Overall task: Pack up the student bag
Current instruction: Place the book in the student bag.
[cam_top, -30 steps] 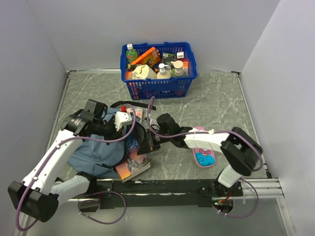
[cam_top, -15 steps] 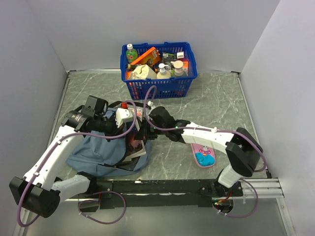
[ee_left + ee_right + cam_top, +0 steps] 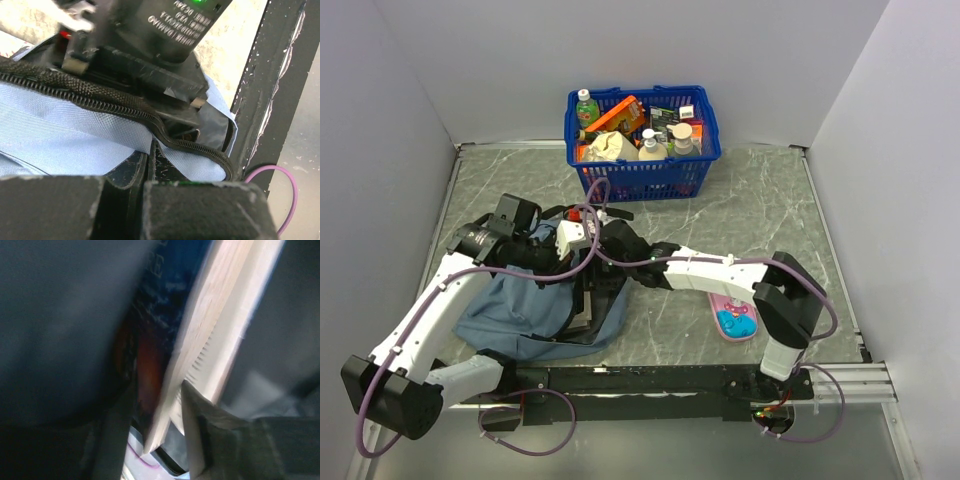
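Observation:
The student bag (image 3: 515,305), grey-blue fabric, lies at the near left of the table with its opening facing right. My left gripper (image 3: 576,240) is shut on the bag's fabric edge just below the dark zip (image 3: 100,95), holding the opening up; its fingertips (image 3: 161,167) pinch the blue cloth (image 3: 60,130). My right gripper (image 3: 598,282) reaches into the opening and is opening around a book (image 3: 215,330), its pale page edge and dark blue cover between the fingers. In the top view only a sliver of the book (image 3: 583,312) shows inside the bag.
A blue plastic basket (image 3: 642,180) full of bottles and packets stands at the back centre. A pink pencil case (image 3: 733,315) lies right of the bag under my right arm. A black rail (image 3: 670,378) runs along the near edge.
My right gripper has moved left with the book, from the right side of the opening further into it. The book is now mostly hidden inside. The left gripper stayed on the bag's edge.

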You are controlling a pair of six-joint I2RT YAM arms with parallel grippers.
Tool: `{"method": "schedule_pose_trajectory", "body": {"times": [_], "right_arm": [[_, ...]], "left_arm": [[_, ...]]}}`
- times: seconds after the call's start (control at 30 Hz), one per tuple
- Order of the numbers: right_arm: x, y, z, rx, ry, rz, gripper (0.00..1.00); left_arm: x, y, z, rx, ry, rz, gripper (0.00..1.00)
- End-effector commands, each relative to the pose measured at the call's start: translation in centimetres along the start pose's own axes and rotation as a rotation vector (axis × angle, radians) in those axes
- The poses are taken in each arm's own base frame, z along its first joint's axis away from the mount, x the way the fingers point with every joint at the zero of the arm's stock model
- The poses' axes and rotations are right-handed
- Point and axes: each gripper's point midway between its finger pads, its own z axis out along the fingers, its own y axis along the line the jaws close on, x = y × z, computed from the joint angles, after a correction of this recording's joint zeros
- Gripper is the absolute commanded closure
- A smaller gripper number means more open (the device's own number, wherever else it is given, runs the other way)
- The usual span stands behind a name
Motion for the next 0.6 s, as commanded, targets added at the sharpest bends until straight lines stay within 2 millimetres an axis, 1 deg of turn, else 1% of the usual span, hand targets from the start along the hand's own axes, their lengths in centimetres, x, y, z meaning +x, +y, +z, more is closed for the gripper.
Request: {"method": "schedule_pose_trajectory", "body": {"times": [0.0,0.03,0.07,0.1,0.13,0.17,0.2,0.23,0.27,0.3,0.33,0.37,0.4,0.43,0.47,0.5,0.53,0.57], "right_arm": [[0.7,0.7,-3.0,-0.044,0.021,-0.043,0.45],[0.3,1.1,-4.2,-0.059,-0.002,-0.060,0.44],[0.0,0.3,-4.7,-0.042,-0.010,-0.062,0.44],[-0.4,0.3,-5.3,-0.042,-0.025,-0.073,0.44],[-1.2,0.7,-6.5,-0.051,-0.058,-0.104,0.44],[-1.9,-0.1,-6.9,-0.020,-0.089,-0.106,0.45],[-2.4,-0.4,-7.3,-0.012,-0.113,-0.106,0.47],[-2.9,-0.6,-7.6,-0.009,-0.134,-0.110,0.51],[-3.3,-1.3,-7.4,0.007,-0.152,-0.108,0.53],[-3.8,-1.5,-7.2,0.013,-0.170,-0.115,0.57],[-3.8,-2.4,-6.3,0.040,-0.168,-0.115,0.69],[-4.5,-2.3,-6.0,0.052,-0.184,-0.118,0.79],[-4.3,-3.5,-4.5,0.088,-0.155,-0.113,0.91],[-4.4,-3.7,-3.8,0.100,-0.144,-0.118,1.00],[-5.1,-3.1,-3.3,0.098,-0.150,-0.121,1.00],[-4.9,-4.0,-2.0,0.124,-0.131,-0.122,1.00],[-4.9,-4.2,-1.5,0.134,-0.128,-0.123,1.00],[-5.4,-4.0,-1.0,0.134,-0.135,-0.125,1.00]], "left_arm": [[-1.6,-0.6,-0.3,0.033,-0.065,0.061,0.99],[-1.4,-0.7,-0.2,0.034,-0.059,0.063,0.99],[-1.2,-0.6,-0.3,0.029,-0.050,0.064,0.99],[-1.1,-0.6,-0.3,0.027,-0.048,0.066,0.99],[-0.9,-0.6,-0.2,0.024,-0.045,0.065,0.99],[-0.7,-0.6,-0.1,0.024,-0.042,0.063,0.99],[-0.7,-0.7,-0.1,0.026,-0.044,0.063,0.99],[-0.6,-0.7,-0.1,0.027,-0.041,0.058,0.99],[-0.6,-0.8,-0.1,0.031,-0.041,0.055,0.99],[-0.6,-0.8,-0.1,0.035,-0.040,0.052,0.99],[-0.7,-0.9,-0.1,0.036,-0.042,0.053,0.99],[-0.6,-0.9,-0.1,0.040,-0.038,0.051,0.99],[-0.6,-1.0,-0.1,0.046,-0.036,0.047,0.99],[-0.6,-1.0,-0.2,0.046,-0.033,0.048,0.99],[-0.7,-1.1,-0.3,0.046,-0.033,0.050,0.99],[-0.7,-1.1,-0.4,0.045,-0.030,0.051,0.99],[-0.8,-1.2,-0.5,0.046,-0.031,0.054,0.99],[-0.9,-1.2,-0.7,0.041,-0.035,0.061,0.99]]}}
